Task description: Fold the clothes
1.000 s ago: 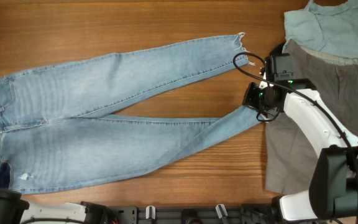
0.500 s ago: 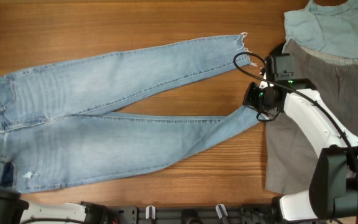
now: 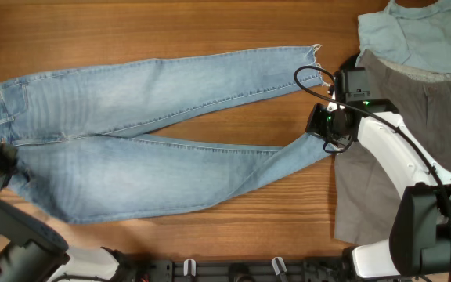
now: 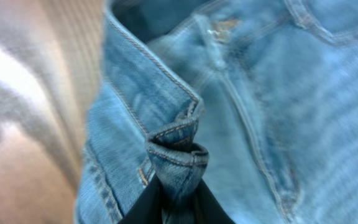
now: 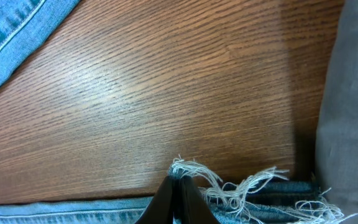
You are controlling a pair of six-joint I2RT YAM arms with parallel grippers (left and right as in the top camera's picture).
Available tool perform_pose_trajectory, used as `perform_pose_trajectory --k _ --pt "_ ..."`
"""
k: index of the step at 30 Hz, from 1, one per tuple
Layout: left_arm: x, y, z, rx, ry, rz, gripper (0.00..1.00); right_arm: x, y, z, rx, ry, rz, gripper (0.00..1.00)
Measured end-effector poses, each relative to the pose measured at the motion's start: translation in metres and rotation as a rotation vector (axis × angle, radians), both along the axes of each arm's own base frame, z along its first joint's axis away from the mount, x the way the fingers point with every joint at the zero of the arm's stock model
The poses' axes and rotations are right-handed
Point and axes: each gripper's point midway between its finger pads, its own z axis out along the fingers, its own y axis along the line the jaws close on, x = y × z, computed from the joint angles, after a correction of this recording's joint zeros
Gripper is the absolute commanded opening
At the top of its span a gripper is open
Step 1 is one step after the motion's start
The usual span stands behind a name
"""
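The light blue jeans lie spread across the wooden table, waistband to the left and legs running right. My left gripper is at the left edge, shut on a bunched fold of the waistband, which its jaws pinch tightly. My right gripper is shut on the frayed hem of the near leg, with white threads spilling past its fingertips. The far leg's frayed hem lies free on the table.
Grey trousers lie at the right, under and beside my right arm, and show at the right edge of the right wrist view. A pale teal shirt sits in the far right corner.
My left gripper has shut on the waistband and come into view at the left edge. The waist end has been pulled up and in, and the far leg shifted slightly right. The right arm has not moved.
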Motion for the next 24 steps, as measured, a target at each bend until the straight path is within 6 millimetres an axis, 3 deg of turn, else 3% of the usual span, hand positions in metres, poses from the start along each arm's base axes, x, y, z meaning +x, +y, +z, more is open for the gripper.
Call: perform_pose_trajectory --k 4,9,11,14,15,19,22,24 --pt "0.024 -0.016 0.002 0.051 0.015 -0.078 0.64 0.0 0.0 0.0 0.0 0.001 0.0 0.04" --pt "0.022 -0.024 0.0 0.045 0.053 -0.102 0.66 -0.002 0.0 0.0 -0.001 0.007 0.0 0.05" --pt "0.02 -0.026 -0.001 0.045 0.067 -0.13 0.56 -0.003 0.0 -0.001 -0.001 0.011 0.0 0.04" --pt "0.021 -0.026 -0.001 0.056 0.075 -0.176 0.11 -0.004 0.0 -0.001 -0.001 0.015 0.0 0.05" --pt "0.024 -0.026 0.0 0.059 0.063 -0.188 0.05 -0.004 0.0 -0.001 -0.001 0.015 0.0 0.05" --pt "0.033 -0.027 -0.009 0.04 0.037 -0.22 0.04 -0.004 0.0 -0.001 -0.001 0.016 0.0 0.05" --pt "0.035 -0.031 -0.038 -0.02 0.069 -0.231 0.06 -0.004 0.0 -0.001 -0.001 0.016 0.0 0.05" --pt "0.032 -0.035 -0.061 -0.068 0.102 -0.235 0.17 -0.004 0.0 -0.001 -0.001 0.016 0.0 0.05"
